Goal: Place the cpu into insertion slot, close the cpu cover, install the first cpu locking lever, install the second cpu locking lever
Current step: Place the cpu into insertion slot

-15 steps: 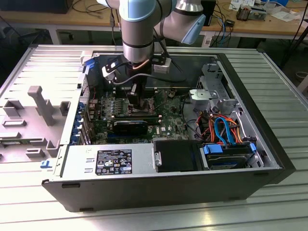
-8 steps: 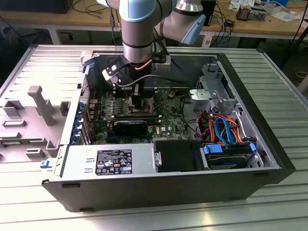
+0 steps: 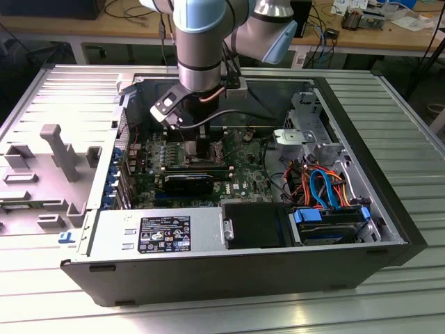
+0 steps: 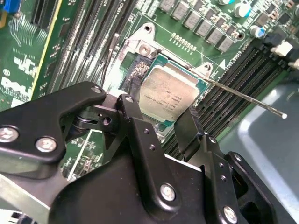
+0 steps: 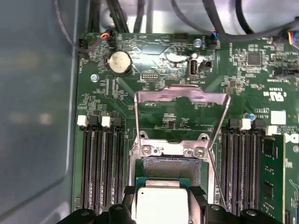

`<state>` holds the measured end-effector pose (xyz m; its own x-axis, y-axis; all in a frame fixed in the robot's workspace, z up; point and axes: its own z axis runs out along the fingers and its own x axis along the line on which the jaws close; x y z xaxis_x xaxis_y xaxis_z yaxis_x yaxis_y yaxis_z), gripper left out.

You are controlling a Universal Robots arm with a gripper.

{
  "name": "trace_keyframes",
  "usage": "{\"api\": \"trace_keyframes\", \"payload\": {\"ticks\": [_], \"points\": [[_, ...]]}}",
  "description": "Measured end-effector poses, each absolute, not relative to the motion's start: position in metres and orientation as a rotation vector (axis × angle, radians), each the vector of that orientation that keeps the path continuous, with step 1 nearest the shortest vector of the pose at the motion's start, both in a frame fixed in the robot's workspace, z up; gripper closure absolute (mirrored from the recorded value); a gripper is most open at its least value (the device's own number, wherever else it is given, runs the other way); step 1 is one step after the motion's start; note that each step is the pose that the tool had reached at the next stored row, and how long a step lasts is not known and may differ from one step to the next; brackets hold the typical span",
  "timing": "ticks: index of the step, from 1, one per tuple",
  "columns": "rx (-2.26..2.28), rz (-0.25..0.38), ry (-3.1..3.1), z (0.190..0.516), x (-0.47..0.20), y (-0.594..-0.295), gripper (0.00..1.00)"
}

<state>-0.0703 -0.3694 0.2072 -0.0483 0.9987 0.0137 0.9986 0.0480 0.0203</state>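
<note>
- In the exterior view the arm [image 3: 201,49] reaches down into the open case [image 3: 229,278], and its gripper hides part of the socket area of the motherboard [image 3: 243,174] from us.
- In the first wrist view the picture's border cuts off the near edge of the cpu [image 4: 173,88].
- We see the fingers [image 4: 187,122] clenched on opposite edges of the cpu, grasping it.
- The cpu sits over the near part of the slot [image 5: 170,168], leaving the far strip of the pin field uncovered. We cannot tell whether it touches the slot or hangs just above it.
- The cover [image 5: 182,95] stands swung open on its hinge at the slot's far edge, with board showing through its square opening.
- A thin lever [image 4: 243,96] juts out from a slot corner, unlatched.
- There is faint print on the cpu top and white lettering on the board; both are too small for us to make out.
- The silver power supply [image 3: 111,233] carries a black-and-white label [image 3: 165,234].
- The case also holds a blue-trimmed drive [image 3: 327,226] beside the supply, with orange and blue cables [image 3: 323,188] above it.
- Empty memory slots [image 5: 100,163] flank the slot.
</note>
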Motion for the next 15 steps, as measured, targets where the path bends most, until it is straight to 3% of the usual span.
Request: {"api": "trace_keyframes", "payload": {"ticks": [15], "points": [[2.209,0.035,2.230,0.205,-0.057,-0.378,0.46]]}}
